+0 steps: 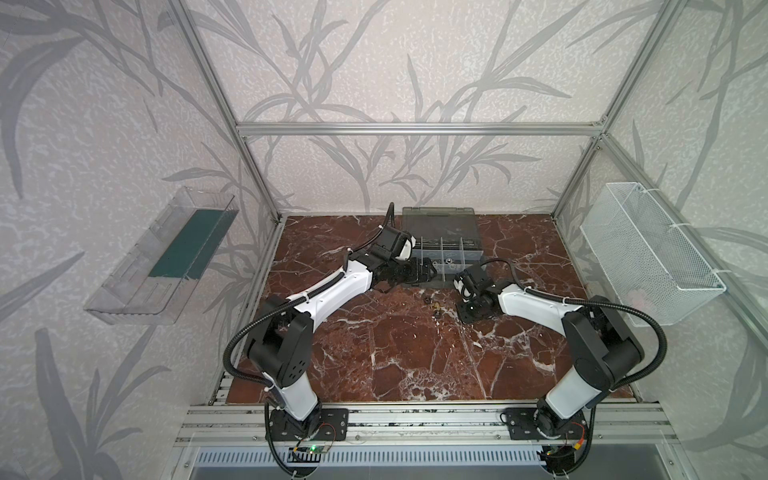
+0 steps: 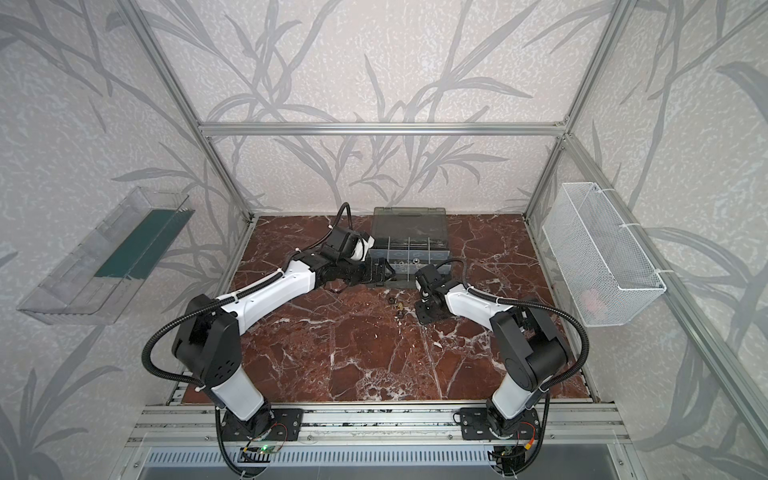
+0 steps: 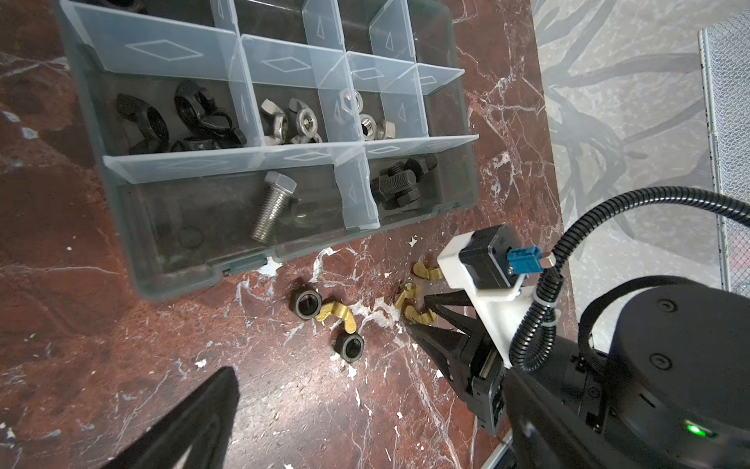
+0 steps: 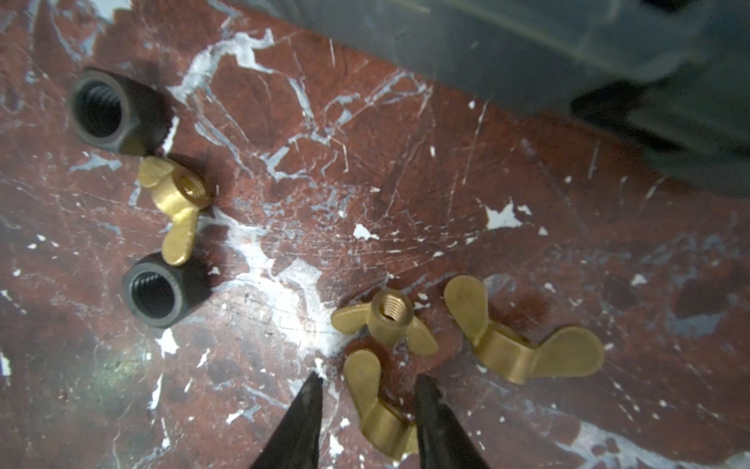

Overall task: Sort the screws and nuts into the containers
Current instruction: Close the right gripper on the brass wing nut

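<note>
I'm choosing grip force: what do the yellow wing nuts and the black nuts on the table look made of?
Wing nuts: probably brass or brass-plated, matte golden-yellow with a dull sheen.
Black nuts: likely steel with a blackened finish, dark and matte with cut threads visible; the coating type is unclear.

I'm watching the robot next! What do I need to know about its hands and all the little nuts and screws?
Left gripper: open, empty, near the front of the dark grey plastic organiser case.
Right gripper: jaws apart around one brass wing nut on the red marble table, not gripping yet.
Done: black wing nuts, silver nuts, one silver bolt and black bolts lie in compartments.
Left: that nut, three more brass wing nuts and two black hex nuts, all loose before the case.
</note>
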You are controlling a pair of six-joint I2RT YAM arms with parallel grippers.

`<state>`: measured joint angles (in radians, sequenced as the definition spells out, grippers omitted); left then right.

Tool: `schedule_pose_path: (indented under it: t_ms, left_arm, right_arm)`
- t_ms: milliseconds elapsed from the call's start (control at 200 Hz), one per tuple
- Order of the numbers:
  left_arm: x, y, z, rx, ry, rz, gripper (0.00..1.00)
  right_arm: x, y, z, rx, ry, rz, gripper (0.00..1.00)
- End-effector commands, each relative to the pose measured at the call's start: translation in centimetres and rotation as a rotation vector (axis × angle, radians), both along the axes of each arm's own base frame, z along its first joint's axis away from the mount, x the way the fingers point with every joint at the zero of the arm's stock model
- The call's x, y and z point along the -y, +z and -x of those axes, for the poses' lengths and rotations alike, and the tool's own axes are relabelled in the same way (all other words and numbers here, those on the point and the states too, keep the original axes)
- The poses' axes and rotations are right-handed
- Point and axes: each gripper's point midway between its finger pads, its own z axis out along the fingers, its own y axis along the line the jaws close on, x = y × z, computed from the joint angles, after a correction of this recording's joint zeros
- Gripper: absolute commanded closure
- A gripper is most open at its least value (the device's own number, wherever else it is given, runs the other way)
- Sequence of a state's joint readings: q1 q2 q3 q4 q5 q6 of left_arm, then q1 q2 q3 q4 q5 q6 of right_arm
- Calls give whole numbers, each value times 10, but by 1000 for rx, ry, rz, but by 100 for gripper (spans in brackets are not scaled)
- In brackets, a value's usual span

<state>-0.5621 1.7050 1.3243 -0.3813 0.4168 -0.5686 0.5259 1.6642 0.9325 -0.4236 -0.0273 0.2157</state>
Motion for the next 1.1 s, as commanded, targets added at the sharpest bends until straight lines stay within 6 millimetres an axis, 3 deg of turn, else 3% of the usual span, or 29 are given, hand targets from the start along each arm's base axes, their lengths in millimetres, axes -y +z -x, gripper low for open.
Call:
schedule_pose_path:
  t_ms: [0,505,685,1095]
  left_arm:
    - [-3,10,4,20,3,3,0]
    - [-1,8,4,15,-1,9,0]
    - [-1,8,3,14,-2,11,0]
    - [-4,8,7,16,1,3,1]
  right_arm:
    - [2,-9,9,-29,11,11,63]
    - [8,-15,25,-55,-6,9,68]
    - [7,-18,31,-60,-5,26,76]
    - [0,-8,19,-55,-44,17,94]
